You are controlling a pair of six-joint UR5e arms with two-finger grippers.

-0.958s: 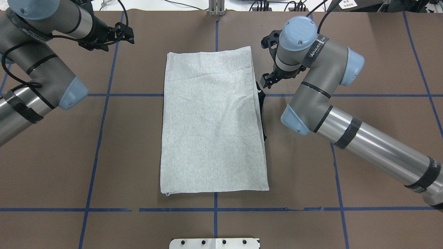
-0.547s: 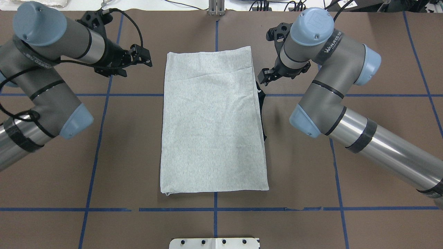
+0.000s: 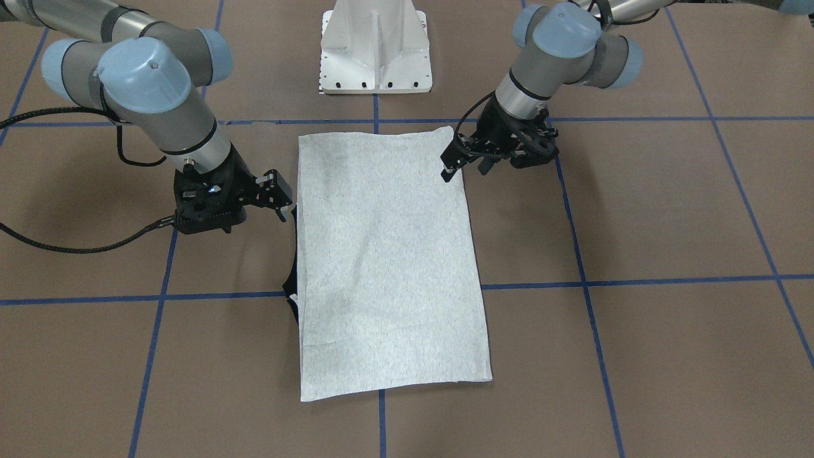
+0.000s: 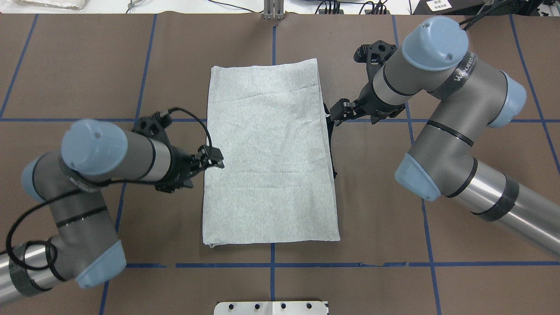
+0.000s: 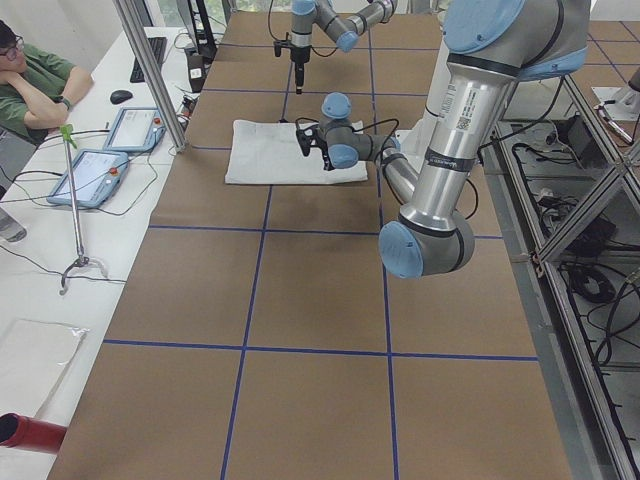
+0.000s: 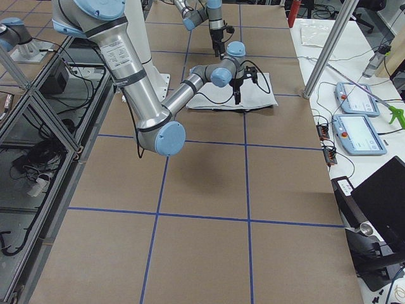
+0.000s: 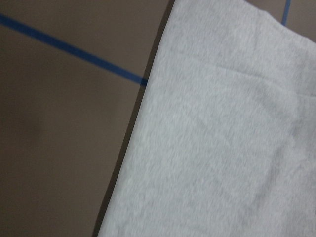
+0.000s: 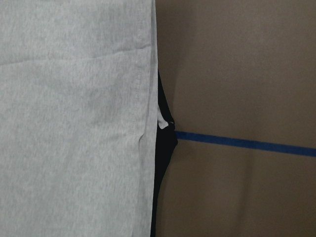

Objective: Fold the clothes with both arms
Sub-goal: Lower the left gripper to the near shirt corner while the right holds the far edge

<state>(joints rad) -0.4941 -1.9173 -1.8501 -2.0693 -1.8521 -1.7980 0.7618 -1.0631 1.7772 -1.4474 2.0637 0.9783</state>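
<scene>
Lying flat mid-worktop (image 4: pixel 65 65), the grey T-shirt (image 4: pixel 269 153) forms a folded oblong, plain side up, its long axis running away from the robot's base; the left gripper (image 4: pixel 215 159) sits at the left long edge about mid-length, fingers parted and empty; the right gripper (image 4: pixel 339 112) stands just beside the right long edge, further out, by the protruding black trim (image 4: pixel 331 135), fingers likewise parted and empty; the garment lies between them, the left gripper judged marginally closer.
</scene>
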